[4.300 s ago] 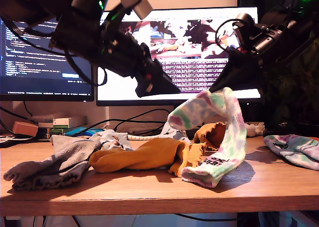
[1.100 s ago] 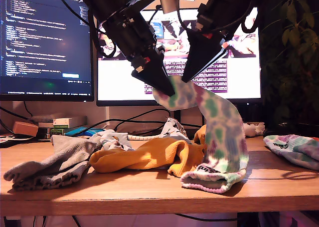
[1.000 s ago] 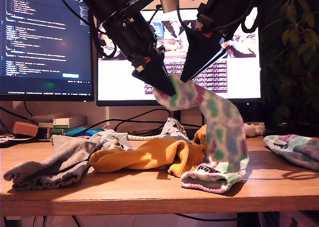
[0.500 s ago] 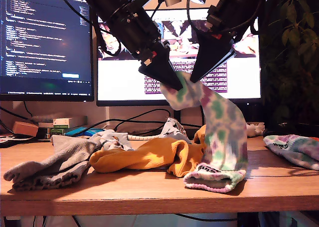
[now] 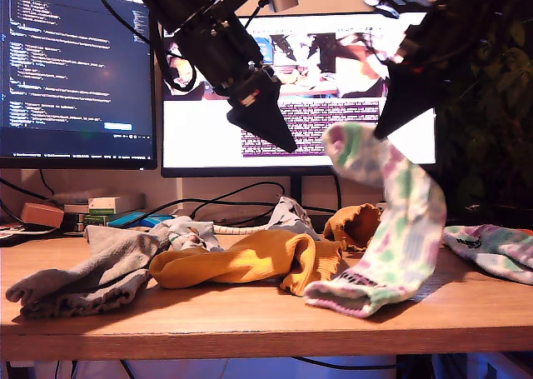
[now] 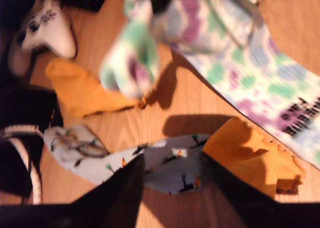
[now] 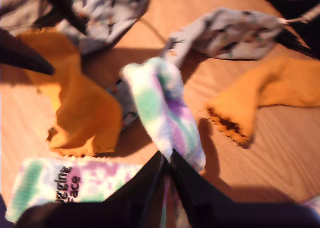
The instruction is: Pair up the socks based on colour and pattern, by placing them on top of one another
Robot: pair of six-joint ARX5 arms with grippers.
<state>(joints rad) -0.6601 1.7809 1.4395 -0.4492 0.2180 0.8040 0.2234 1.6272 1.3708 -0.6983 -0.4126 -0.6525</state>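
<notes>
blotched fuzzy sock [image 5: 398,221] hangs pinched at one end in my second end effector [image 7: 169,164], jaws closed on the fabric; its printed cuff rests on the tabletop [image 5: 250,321] below, the rest draping slack down from the jaws. my first end effector [image 6: 172,185] hovers apart from it, jaws spread with nothing between them, above a pale printed sock [image 6: 165,168] lying flat on the wood. just beside that sock, under the same end effector, a mustard sock [image 6: 250,155] with a frilly cuff; a second mustard sock [image 6: 82,92] lies farther out, near a white game controller [image 6: 47,30] (partly in shadow). in the exterior view the near mustard sock [image 5: 237,258] sits beneath the first end effector [image 5: 279,137], grey ribbed socks [image 5: 87,271] well out toward that view's left, and a second blotched sock [image 5: 495,250] beyond the second end effector [image 5: 387,121] at that view's right edge. monitors [image 5: 75,71] glow behind.
</notes>
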